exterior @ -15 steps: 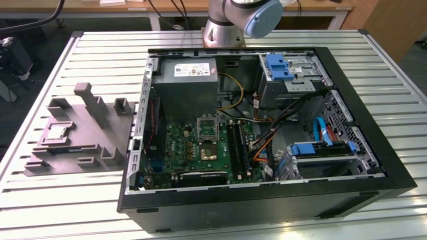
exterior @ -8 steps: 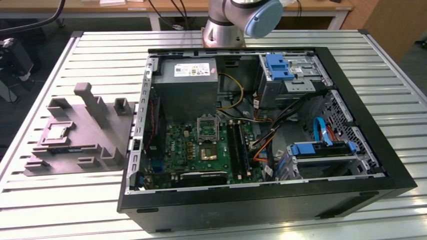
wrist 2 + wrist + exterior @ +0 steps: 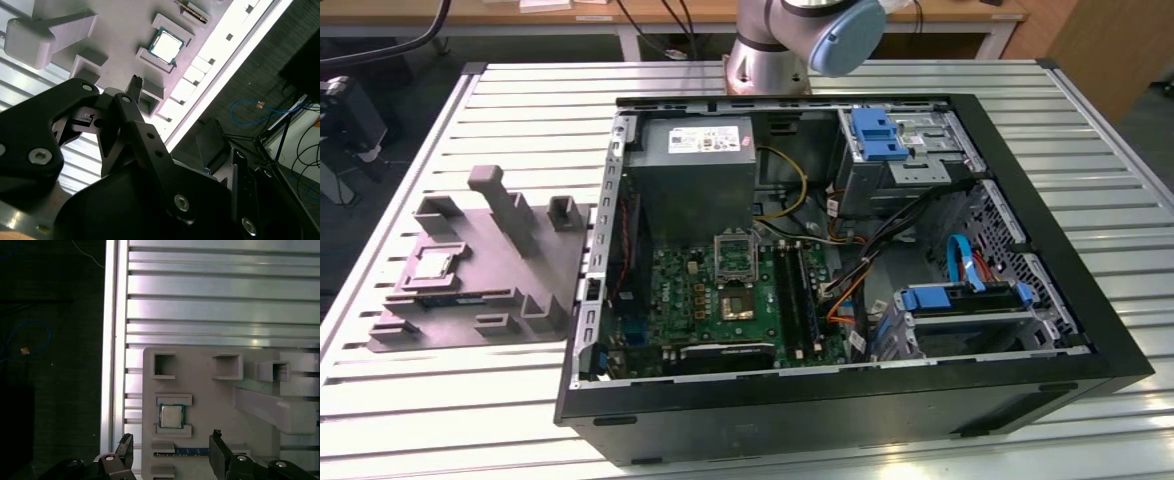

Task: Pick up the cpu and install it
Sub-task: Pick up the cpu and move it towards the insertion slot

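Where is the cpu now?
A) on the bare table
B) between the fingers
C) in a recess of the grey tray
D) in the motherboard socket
C: the cpu lies in a recess of the grey tray, and the open fingers are clear of it.

Big black metal gripper (image 3: 110, 95) up close, and the chip lying on the tray beyond it!

There's the small square silvery-grey cpu (image 3: 166, 46), flat in its shallow pocket on the pale grey moulded plastic tray (image 3: 125, 30), framed by low raised blocks (and well clear of the gripper). Bolted black links crowd the foreground, with one slim dark fingertip (image 3: 135, 85) poking up over the tray's near edge. The shiny ribbed aluminium table (image 3: 20, 80) runs under the tray. Off the table's edge is dark floor (image 3: 250, 60) with a looped blue cable (image 3: 247, 106).
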`<state>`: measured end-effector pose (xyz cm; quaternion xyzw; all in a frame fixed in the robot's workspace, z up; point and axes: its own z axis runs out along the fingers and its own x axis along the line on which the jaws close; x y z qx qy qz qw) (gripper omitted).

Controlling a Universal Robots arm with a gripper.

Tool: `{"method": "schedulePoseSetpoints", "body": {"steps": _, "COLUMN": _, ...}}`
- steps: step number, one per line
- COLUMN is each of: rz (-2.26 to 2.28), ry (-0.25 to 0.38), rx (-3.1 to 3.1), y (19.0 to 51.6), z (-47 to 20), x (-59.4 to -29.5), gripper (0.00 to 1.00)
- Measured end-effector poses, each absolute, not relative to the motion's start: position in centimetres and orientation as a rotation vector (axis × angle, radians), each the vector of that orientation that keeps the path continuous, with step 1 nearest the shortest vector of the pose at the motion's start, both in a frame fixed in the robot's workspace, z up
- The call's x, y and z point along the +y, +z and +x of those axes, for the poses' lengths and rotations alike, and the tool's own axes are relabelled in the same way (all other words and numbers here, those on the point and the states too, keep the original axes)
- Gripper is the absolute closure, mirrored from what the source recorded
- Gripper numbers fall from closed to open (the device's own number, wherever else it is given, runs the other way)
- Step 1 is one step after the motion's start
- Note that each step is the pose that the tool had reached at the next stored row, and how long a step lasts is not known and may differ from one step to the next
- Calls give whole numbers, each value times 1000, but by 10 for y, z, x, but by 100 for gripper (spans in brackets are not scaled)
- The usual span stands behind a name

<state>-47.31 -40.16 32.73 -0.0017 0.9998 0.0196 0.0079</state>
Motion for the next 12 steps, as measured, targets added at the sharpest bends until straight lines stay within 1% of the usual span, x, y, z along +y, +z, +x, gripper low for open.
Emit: {"method": "schedulePoseSetpoints", "body": {"steps": 12, "rz": -5, "ry": 62, "rx": 3139, "y": 315, "z": -467, "x": -402, "gripper": 29}}
